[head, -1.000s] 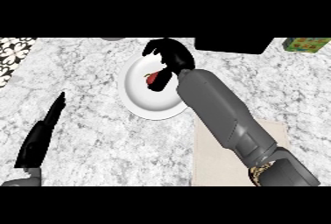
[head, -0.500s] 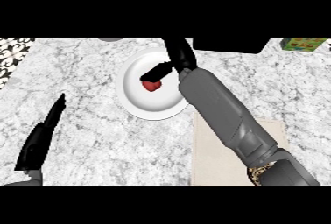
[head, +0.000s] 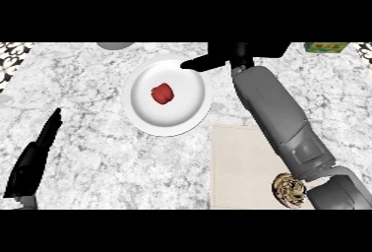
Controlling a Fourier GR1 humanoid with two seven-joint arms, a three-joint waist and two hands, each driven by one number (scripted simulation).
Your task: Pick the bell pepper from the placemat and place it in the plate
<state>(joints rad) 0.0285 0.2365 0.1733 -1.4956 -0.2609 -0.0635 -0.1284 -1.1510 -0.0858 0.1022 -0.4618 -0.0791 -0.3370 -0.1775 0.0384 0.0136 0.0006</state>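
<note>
Bell pepper (head: pixel 163 93) in the middle of the plate (head: pixel 147 119), right robot hand (head: pixel 236 53) spread, empty, by its far rim, left robot hand (head: pixel 35 158) flat at the surface's (head: pixel 102 152) left edge

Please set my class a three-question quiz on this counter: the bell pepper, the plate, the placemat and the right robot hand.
1. True or false: the bell pepper lies on the plate.
2. The right robot hand is: A) shut on the pepper; B) open, holding nothing, by the plate's far right rim; C) lying flat on the placemat.
3. Fill in: the beige placemat lies toward the plate's lower ____ in the head view.
Key: 1 true; 2 B; 3 right.
</note>
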